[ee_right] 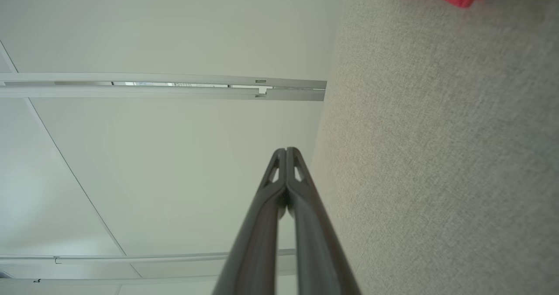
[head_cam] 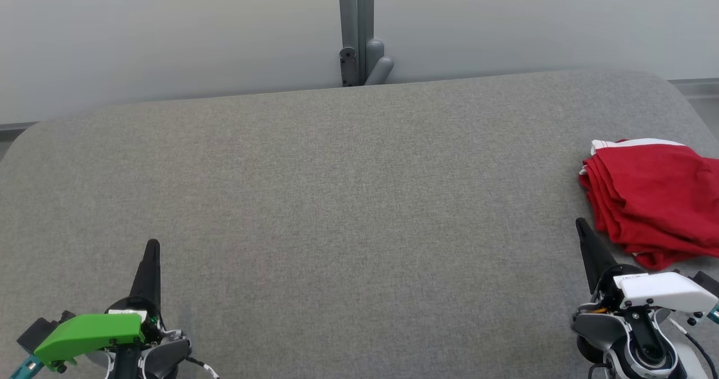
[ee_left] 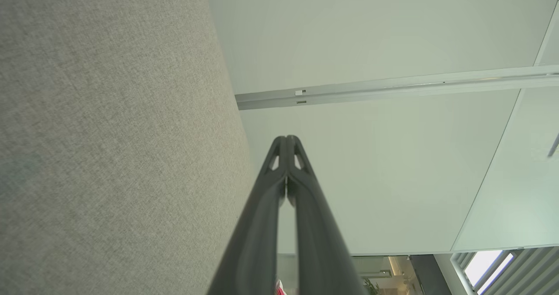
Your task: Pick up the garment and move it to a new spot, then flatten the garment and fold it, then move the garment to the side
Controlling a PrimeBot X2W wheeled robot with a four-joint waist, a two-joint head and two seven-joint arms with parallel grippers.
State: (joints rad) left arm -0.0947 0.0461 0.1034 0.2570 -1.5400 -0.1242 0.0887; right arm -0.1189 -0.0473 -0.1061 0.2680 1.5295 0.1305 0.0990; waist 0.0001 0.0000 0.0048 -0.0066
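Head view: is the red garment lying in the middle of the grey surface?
No, the red garment lies at the far right of the surface, beside the right claw.

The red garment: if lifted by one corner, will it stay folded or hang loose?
Probably floppy: the garment shows soft wrinkles and stacked layers, so it would likely unfold and hang. It looks thin and light. Pushed on the rough grey surface, it may bunch rather than slide.

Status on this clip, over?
Left tool shut, empty. Right tool shut, empty, near garment. Garment folded, at table's right side. Nothing in the way.
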